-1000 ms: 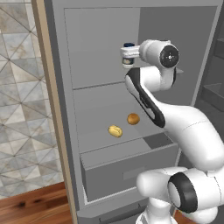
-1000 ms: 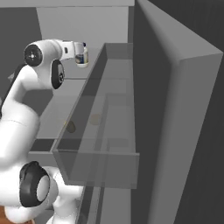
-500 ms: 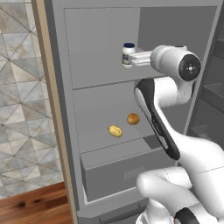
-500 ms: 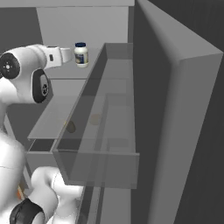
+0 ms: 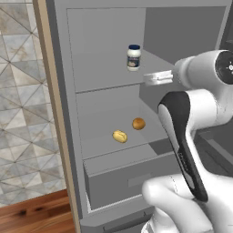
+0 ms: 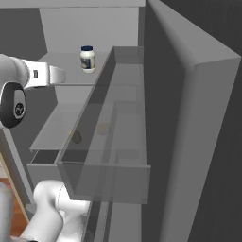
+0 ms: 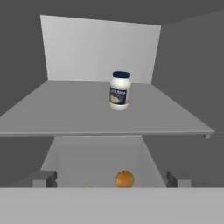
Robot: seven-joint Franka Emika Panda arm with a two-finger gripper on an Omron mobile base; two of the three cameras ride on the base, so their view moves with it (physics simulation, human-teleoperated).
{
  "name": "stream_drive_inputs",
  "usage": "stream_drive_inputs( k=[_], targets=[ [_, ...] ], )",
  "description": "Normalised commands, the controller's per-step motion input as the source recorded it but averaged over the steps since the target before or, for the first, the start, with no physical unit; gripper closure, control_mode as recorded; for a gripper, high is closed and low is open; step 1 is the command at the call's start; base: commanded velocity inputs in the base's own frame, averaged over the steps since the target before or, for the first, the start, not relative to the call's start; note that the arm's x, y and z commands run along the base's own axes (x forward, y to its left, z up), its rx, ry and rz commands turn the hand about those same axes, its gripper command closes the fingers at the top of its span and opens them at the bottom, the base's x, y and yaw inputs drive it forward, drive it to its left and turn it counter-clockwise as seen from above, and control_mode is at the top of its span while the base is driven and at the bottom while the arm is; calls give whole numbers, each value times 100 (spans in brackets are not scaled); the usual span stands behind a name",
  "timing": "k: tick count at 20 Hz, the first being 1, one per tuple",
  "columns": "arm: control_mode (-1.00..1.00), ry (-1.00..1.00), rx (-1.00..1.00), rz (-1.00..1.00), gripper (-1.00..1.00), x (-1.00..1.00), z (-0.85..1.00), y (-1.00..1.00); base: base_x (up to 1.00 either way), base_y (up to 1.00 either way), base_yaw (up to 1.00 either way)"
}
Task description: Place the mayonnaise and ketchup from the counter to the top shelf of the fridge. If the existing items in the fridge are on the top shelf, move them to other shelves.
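The hand [image 5: 157,78] stands with its fingers wide apart and nothing between them, just outside the front edge of the top shelf [image 5: 104,82]. A second ago it was reaching in over that shelf with the jar of mayonnaise [image 5: 133,58] at its tips; half a second ago the jar was already standing on the shelf with the hand close beside it; now the hand has drawn back and the jar is well apart from it.

The mayonnaise stands upright, alone, toward the middle of the top shelf, blue lid up and label facing the hand. One shelf down lie the two small foods: the orange-brown ball [image 5: 139,123] and, just beside it, the yellowish oval [image 5: 119,136]. Neither is on the top shelf, so they seem to need no moving.

The mayonnaise half of the job looks done. What appears to remain is the ketchup, which would have to be fetched from the surface.
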Motion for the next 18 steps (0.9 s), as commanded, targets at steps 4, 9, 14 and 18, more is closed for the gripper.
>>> stream_drive_inputs(
  k=[4,9,14,18],
  targets=[
    [-100,28,0,0,-100,-100,-67,0,0,0,0],
    [-100,23,0,0,-100,-100,-67,0,0,0,0],
    [-100,-5,0,0,-100,-92,-9,0,0,0,0],
    [-100,-3,0,0,-100,-20,0,0,0,0,0]
  ],
)
